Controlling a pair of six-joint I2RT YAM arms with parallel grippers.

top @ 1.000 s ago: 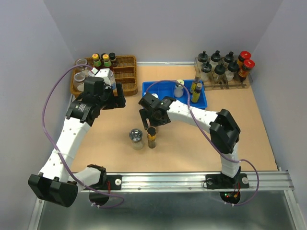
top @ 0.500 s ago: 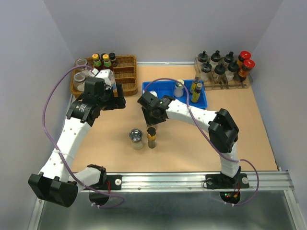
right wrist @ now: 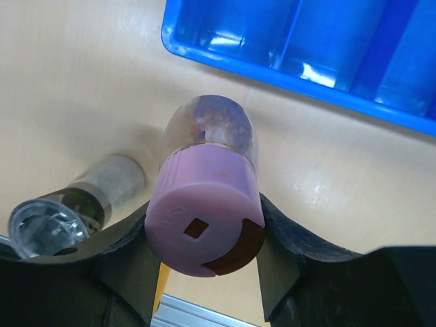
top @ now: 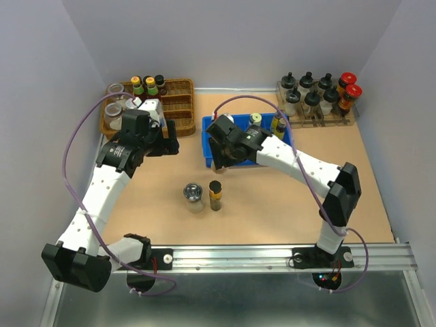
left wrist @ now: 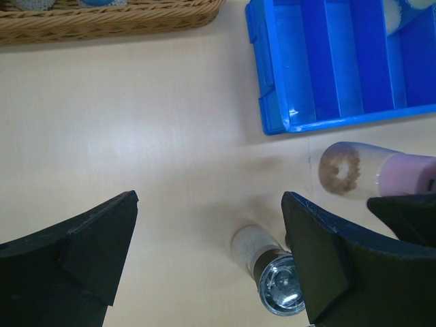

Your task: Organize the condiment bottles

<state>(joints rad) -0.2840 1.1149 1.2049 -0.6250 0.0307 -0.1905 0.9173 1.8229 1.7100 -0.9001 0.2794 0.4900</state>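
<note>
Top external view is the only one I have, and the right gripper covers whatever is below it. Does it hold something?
Observer: Yes. The right wrist view shows the right gripper shut on the pink-lidded jar, gripped at its lid.
Operator: Where is that jar exactly?
Observer: The left wrist view shows it outside the blue tray, beside its wall.
Operator: And the other arm?
Observer: The left gripper is open, with nothing between its fingers.
</note>
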